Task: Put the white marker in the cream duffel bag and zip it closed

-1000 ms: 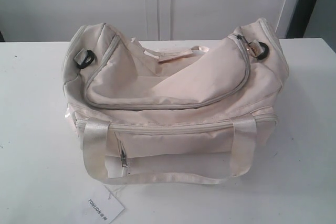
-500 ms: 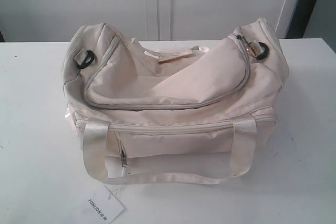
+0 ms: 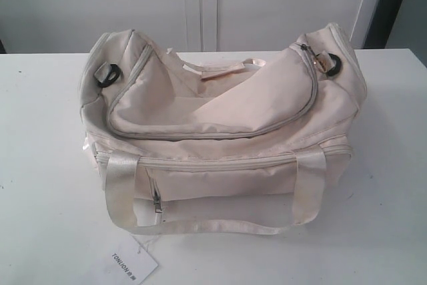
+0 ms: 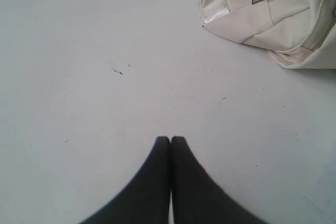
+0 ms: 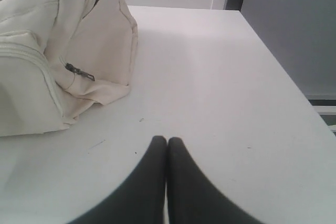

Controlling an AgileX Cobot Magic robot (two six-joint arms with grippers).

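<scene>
The cream duffel bag's point(image 3: 220, 108) top zipper point(image 3: 220, 135) looks shut and no white marker shows: likely finished. Left fingers point(image 4: 152, 182) and right fingers point(image 5: 149, 182) are pressed together, empty, over the desk point(image 3: 47, 165).

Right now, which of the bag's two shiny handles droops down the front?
The near handle of the cream duffel bag: it loops down past the front pocket, while the far handle lies on the bag's top.

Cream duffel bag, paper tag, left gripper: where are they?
cream duffel bag point(image 3: 200, 108): exterior view, top flap.
white hang tag point(image 3: 133, 266): exterior view, printed face.
left gripper point(image 4: 170, 140): left wrist view, between shut fingertips.
</scene>
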